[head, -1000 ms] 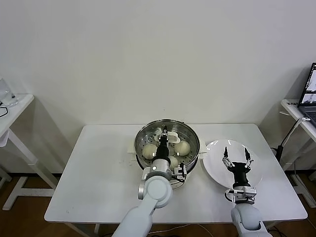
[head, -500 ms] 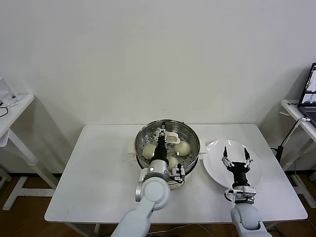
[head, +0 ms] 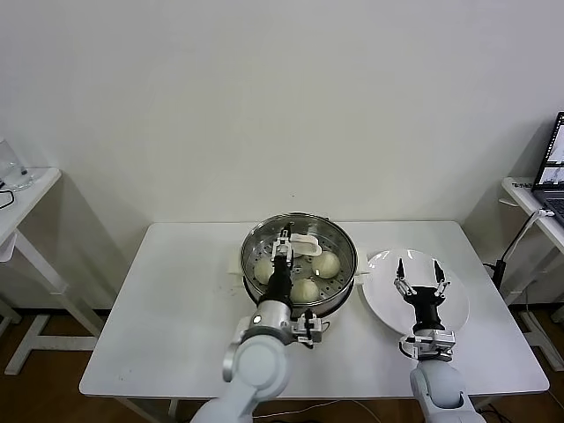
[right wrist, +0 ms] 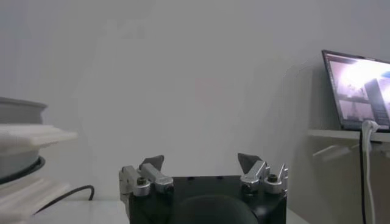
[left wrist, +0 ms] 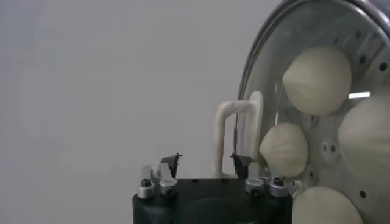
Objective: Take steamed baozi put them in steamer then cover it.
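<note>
The steamer (head: 339,284) stands at the table's middle with the clear glass cover lying on it; its white handle (head: 305,241) sticks up near the centre. Three steamed baozi (head: 326,263) show through the glass in the head view, and several show in the left wrist view (left wrist: 317,79). My left gripper (head: 282,236) is open and empty over the pot's back half, just beside the handle (left wrist: 234,131) and apart from it; in the left wrist view (left wrist: 206,158) its jaws stand wide. My right gripper (head: 419,264) hovers open and empty over the bare white plate (head: 379,295).
The white table (head: 176,291) bears the pot and plate. A laptop (head: 555,163) sits on a side table at the far right and also shows in the right wrist view (right wrist: 359,91). Another side table (head: 26,189) stands at the far left.
My left gripper has opened beside the cover's handle, and the arm has shifted left. The right arm has not moved.
</note>
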You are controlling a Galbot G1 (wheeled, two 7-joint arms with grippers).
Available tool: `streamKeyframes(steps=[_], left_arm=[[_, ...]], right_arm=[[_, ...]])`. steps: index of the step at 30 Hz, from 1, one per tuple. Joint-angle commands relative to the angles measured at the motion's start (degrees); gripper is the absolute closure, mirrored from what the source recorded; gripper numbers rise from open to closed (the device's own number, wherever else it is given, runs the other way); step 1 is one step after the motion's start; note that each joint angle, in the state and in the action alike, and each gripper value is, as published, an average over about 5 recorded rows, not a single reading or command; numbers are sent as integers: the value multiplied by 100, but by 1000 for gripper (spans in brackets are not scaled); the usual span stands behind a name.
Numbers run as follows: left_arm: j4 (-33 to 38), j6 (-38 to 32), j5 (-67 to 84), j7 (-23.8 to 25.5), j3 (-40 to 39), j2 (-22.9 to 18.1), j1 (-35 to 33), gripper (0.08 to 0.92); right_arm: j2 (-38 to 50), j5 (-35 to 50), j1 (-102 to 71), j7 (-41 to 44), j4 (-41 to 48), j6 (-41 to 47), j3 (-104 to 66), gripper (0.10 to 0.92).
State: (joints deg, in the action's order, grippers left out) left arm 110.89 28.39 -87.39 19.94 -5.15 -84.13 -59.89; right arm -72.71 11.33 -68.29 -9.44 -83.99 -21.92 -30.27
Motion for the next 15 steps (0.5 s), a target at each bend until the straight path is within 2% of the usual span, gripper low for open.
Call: streamKeyframes(steps=[1,4,7,12,15], left_arm=[[1775,-15,994,23,374,1007,-655,184],[2140,-63,1572,-202,927,1250,-895,178],[2197,-112,2701,-768,1685,1408,-1093,177],[1601,-842,5843,-2233,2898,1427,-1225,177],[1004,-1563,7473,-2513,3483,1410,-1243,177]], right_arm=[[52,36,-44,-89,-125,222,43,203],[120,90,-104,-150,-222,363,92,203],[161,128,-170,-168,-306,406,105,203],[208,363,-284,-119,-505,578,83,203],[225,733,-376,-4,-685,822,14,203]])
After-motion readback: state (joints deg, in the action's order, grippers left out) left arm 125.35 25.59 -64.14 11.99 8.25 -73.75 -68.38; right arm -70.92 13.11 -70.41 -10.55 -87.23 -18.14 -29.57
